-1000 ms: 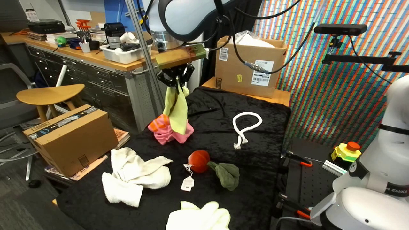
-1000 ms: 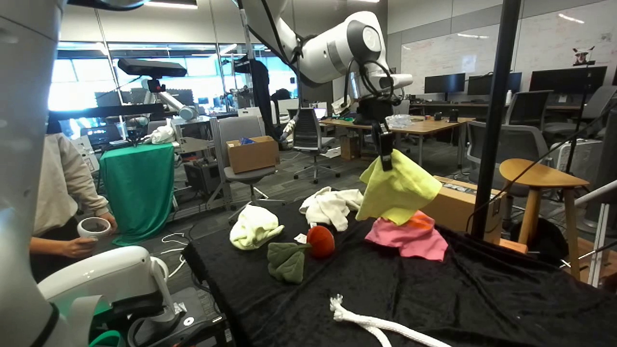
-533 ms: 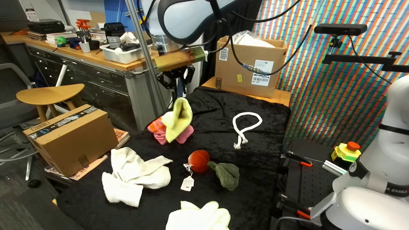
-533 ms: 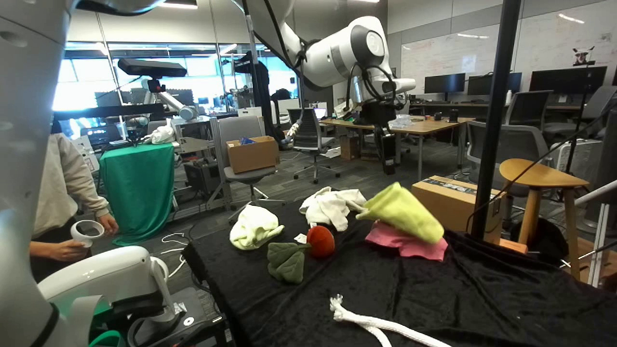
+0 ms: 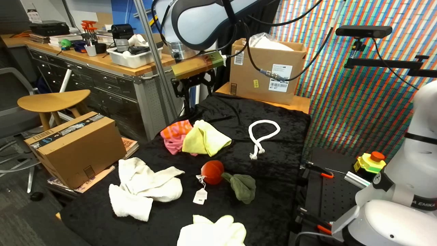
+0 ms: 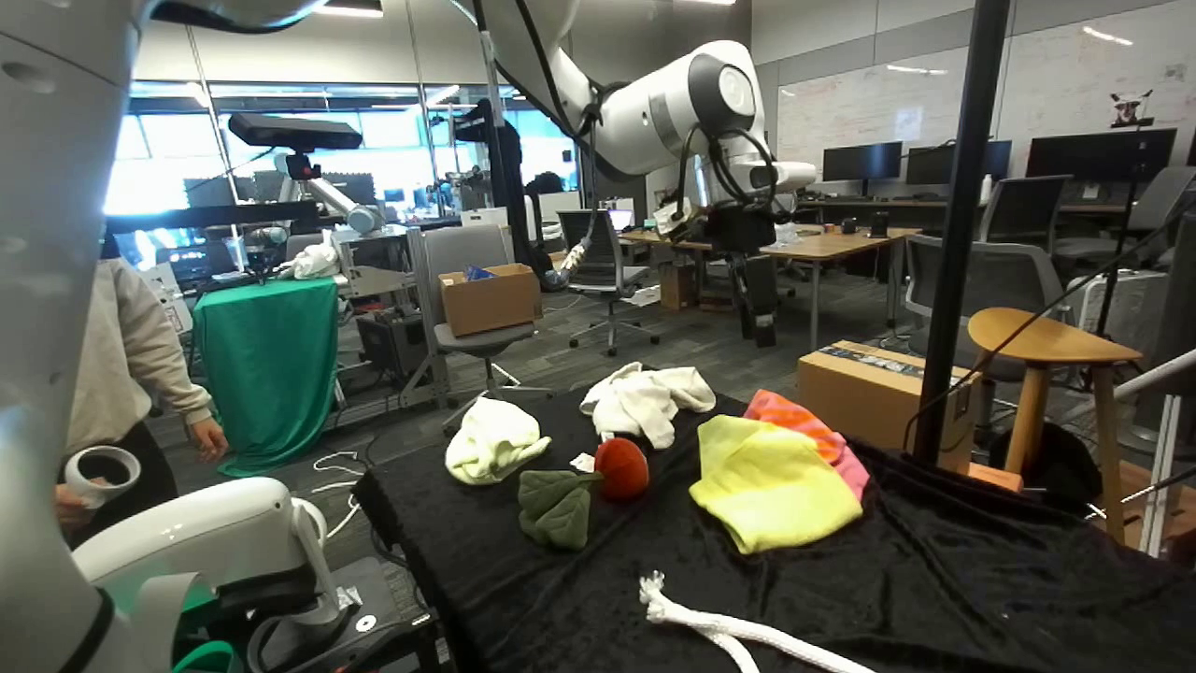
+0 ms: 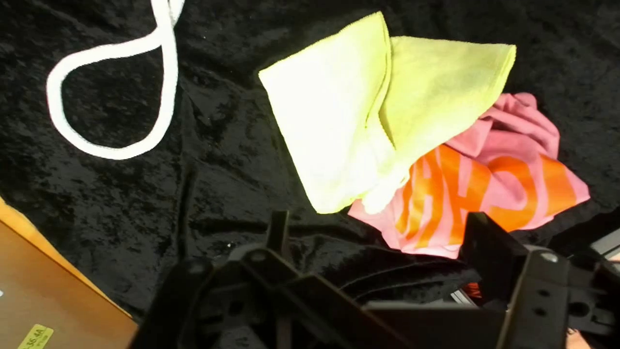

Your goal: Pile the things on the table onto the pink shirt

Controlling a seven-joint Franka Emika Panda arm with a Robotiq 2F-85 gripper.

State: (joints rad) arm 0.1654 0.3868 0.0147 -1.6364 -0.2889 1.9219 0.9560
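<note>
Yellow-green cloth point(image 7: 348, 116) fell from 2-fingered gripper point(image 7: 378, 220), overlapping pink shirt point(image 7: 479, 186).

Robotics lab, most likely; part workshop, part office. Strongest sign: the big white robot arm point(image 6: 645, 121), with what looks like a second jointed arm point(image 6: 338, 199) further back in an exterior view. Emergency-stop button point(image 5: 376, 157), red on yellow, near the arm's base point(image 5: 397, 218); bar-shaped camera point(image 5: 363, 31) up on a bracket point(image 5: 375, 64). Workshop side: wood-topped workbench point(image 5: 99, 58), banks of dark drawers point(image 5: 92, 80), orange-handled tools point(image 5: 89, 24), a loaded white plastic bin point(image 5: 131, 61). Office side: black monitors point(image 6: 861, 161) in a row, swivel chairs point(image 6: 595, 252), long whiteboard point(image 6: 1056, 84) with faint scrawl. Person point(image 6: 131, 336) partly hidden behind the arm, holding a white ring-shaped device point(image 6: 86, 491).
</note>
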